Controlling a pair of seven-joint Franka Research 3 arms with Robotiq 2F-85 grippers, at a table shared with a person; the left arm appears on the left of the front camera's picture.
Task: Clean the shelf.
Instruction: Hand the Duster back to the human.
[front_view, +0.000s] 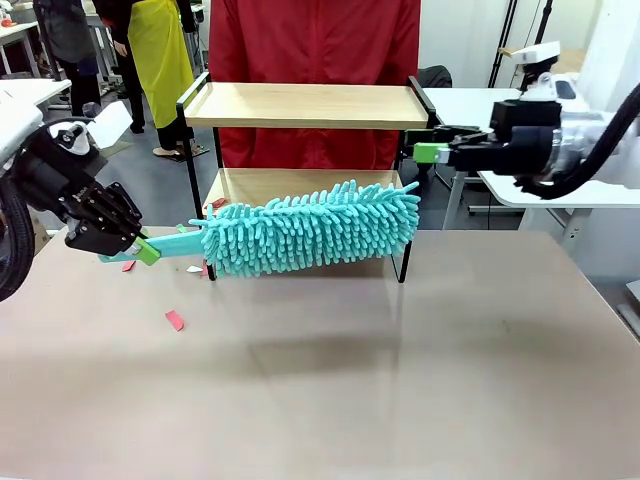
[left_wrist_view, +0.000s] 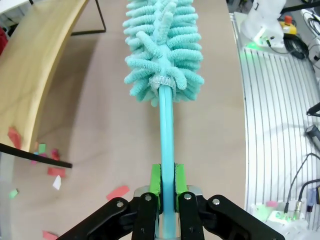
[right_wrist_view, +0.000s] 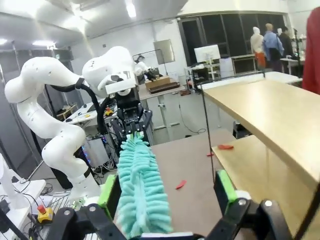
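1. The shelf (front_view: 305, 105) stands at the far side of the worktop (front_view: 400, 380), its lower board just above the surface and its top board bare. A person in a red top stands right behind it.
2. A turquoise duster (front_view: 310, 228) lies with its long axis nearly level across the front of the lower board, fluffy head toward the robot's right and handle toward the left.
3. The left gripper (front_view: 140, 248) has its fingers clamped on the duster handle, left of the shelf and low over the worktop. This arm looks set to do the sweeping, and the lower board lies just beyond the head.
4. The right gripper (front_view: 432, 152) hangs by the shelf's right frame, between the two boards in height, fingers apart and empty.
5. Red paper scraps (front_view: 175, 320) lie on the worktop near the left legs, and a few rest on the lower board.
6. No readable writing or brand shows.
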